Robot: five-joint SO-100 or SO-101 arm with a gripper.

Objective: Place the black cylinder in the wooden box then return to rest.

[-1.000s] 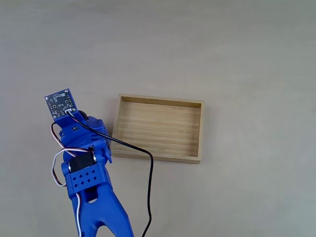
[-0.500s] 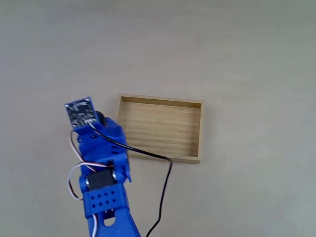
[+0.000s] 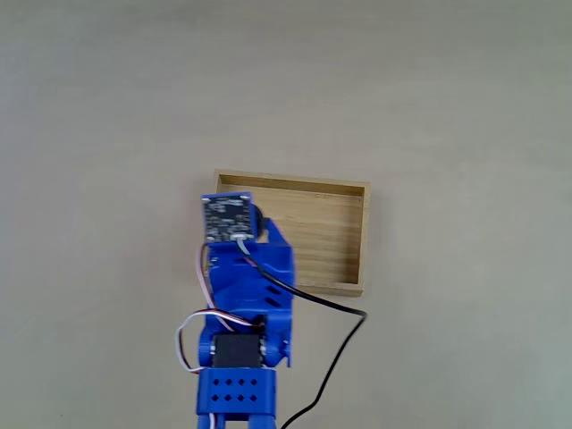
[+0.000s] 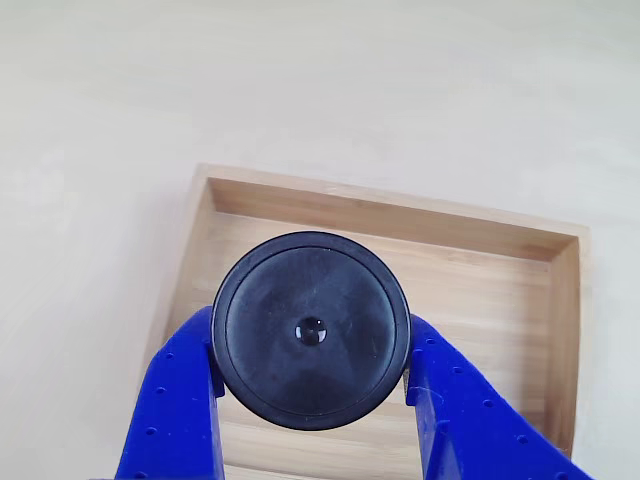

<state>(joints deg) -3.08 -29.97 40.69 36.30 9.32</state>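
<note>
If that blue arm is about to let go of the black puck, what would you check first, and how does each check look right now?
1. Pincer shut on the black cylinder, one blue finger on each side: ok.
2. Cylinder held over the wooden box floor rather than its wall: ok in the other view.
3. Box floor bare where the cylinder would land: ok.
4. Arm over the box's left part in the fixed view: ok.
5. Height of the cylinder above the floor: cannot tell.
6. Black cable trailing over the box's near wall, clear of the drop spot: ok.
</note>
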